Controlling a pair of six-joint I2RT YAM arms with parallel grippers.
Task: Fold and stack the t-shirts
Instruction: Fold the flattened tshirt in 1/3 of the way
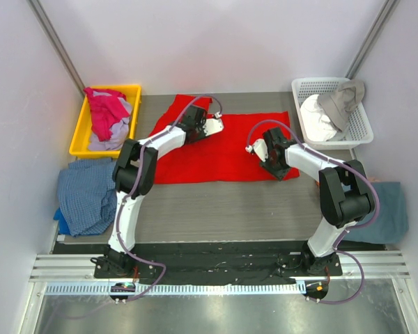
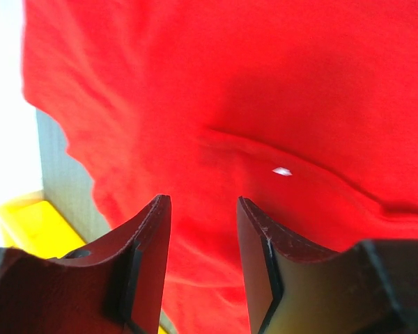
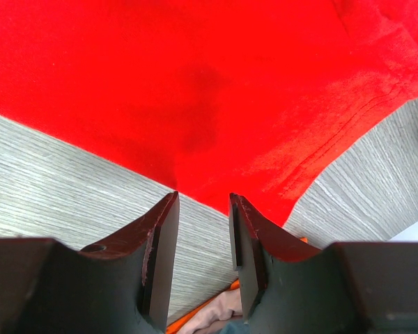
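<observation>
Red t-shirt [image 1: 223, 149] lies folded in half mid table [image 1: 216, 209]. Left gripper [image 2: 203, 209] and right gripper [image 3: 203, 202] both hang agape over it, nothing pinched (right one sits at the hem). I judge the first fold already done; next I must descend and pinch cloth.

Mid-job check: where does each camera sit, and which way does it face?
Top external: above, behind the bases, looking down at the table; both arms show.
Left wrist: on that arm, facing the red t-shirt; open left gripper shows.
Right wrist: on that arm, facing the shirt's edge and table; open right gripper shows.
Shared: all show the red t-shirt.
</observation>
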